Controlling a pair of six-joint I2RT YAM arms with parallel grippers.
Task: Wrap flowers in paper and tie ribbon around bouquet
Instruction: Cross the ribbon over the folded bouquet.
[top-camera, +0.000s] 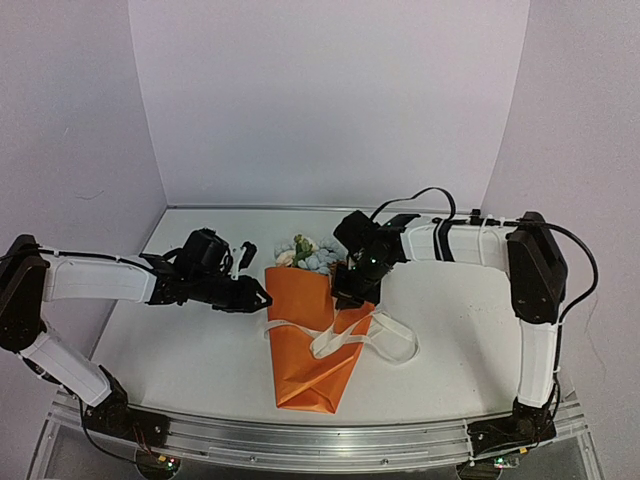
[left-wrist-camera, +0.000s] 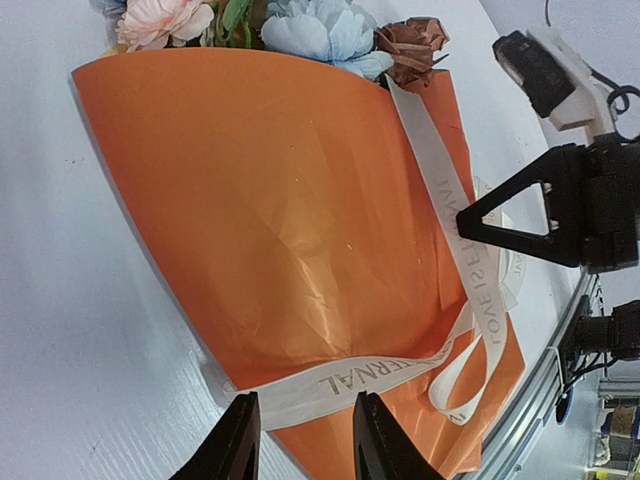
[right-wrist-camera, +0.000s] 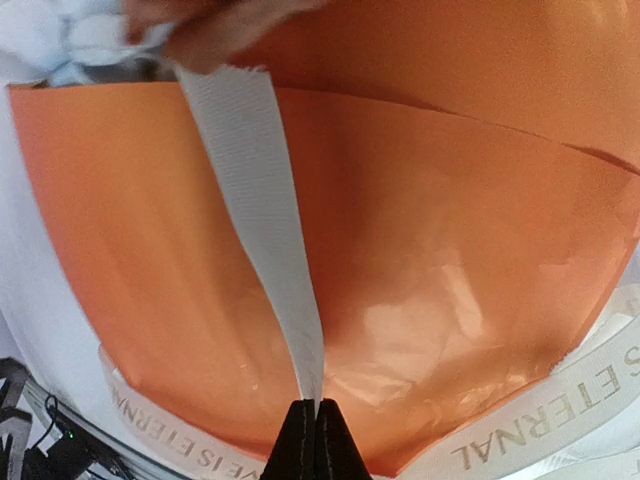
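- The glossy orange paper-cone bouquet is lying at the lower centre of the top view on the white table. Pastel artificial flowers are poking from its wide upper end.
- The long cream fabric ribbon with printed lettering is crossing the cone and looping to its right.
- The right gripper is pinching a ribbon strand, fingers pressed together.
- The left gripper is sitting spread at the cone's left edge, with the ribbon lying across the gap.

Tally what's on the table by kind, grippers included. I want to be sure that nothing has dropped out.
Orange paper cone: 1
Flower bunch: 1
Ribbon: 1
Grippers: 2 (left gripper, right gripper)
Total: 5
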